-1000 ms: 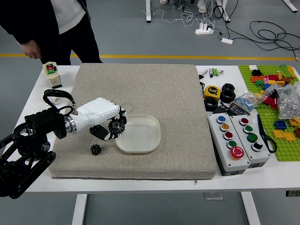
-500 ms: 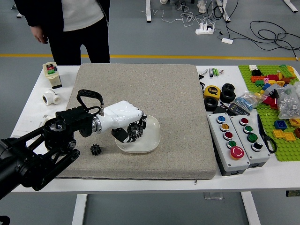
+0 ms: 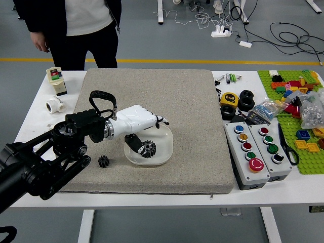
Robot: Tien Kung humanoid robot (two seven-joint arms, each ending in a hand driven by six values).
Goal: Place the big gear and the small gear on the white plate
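Black big gear (image 3: 149, 149) on one white plate (image 3: 165, 152), one small gear (image 3: 103, 161) beside it, one left hand (image 3: 133, 120) with fingers (image 3: 161, 120) spread.

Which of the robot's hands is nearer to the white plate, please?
Left. The left hand reaches open over the white plate, just above the big gear; the right hand is out of view.

Big gear (image 3: 149, 149) on white plate (image 3: 165, 146) by left hand (image 3: 137, 120), fingers parted; small gear (image 3: 103, 161) outside.

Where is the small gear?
In the head view, the small gear sits on the gray mat's left side, left of the white plate.
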